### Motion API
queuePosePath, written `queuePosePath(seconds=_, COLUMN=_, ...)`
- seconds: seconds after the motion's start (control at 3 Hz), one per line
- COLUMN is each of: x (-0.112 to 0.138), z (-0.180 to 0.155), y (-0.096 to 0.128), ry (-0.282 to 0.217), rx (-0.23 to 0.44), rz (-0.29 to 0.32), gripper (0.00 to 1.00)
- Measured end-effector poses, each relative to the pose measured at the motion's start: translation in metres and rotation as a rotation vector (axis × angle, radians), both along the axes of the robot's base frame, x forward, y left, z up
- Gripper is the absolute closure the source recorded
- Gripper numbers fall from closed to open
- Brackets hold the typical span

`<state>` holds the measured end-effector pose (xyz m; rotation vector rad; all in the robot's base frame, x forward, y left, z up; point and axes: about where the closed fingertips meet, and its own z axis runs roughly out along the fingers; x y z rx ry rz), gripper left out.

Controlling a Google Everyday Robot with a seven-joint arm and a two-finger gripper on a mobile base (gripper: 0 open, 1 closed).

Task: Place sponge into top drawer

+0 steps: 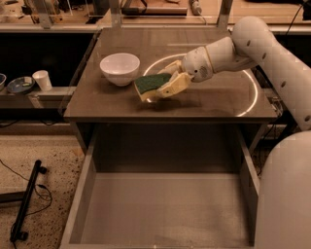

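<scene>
Gripper [164,86] just right of bowl [119,68], jaws clamped on sponge [150,83]. Top drawer [165,209] open; transfer and release remain.

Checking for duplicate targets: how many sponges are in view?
1. The sponge is clamped by the gripper, tilted, over the table just right of the white bowl. No other sponge is visible.

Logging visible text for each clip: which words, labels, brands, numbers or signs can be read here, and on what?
None can be read.
No text shows on the sponge, the white bowl, the paper cup, the table or the open top drawer.
The gripper, holding the sponge above the table beside the bowl, bears no legible marking.
Items on the far shelf are too blurred to read.
</scene>
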<state>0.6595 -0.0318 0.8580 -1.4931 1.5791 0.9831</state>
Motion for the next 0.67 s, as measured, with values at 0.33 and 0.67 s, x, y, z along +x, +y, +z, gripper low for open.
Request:
queuePosePath(seconds=0.33, x=0.003, z=0.006, y=-0.005, ry=-0.013, rx=-0.009, rz=-0.005, gripper=1.00)
queuePosePath(seconds=0.67, x=0.005, z=0.006, y=-0.015, ry=-0.016, rx=-0.023, rz=-0.013, gripper=1.00)
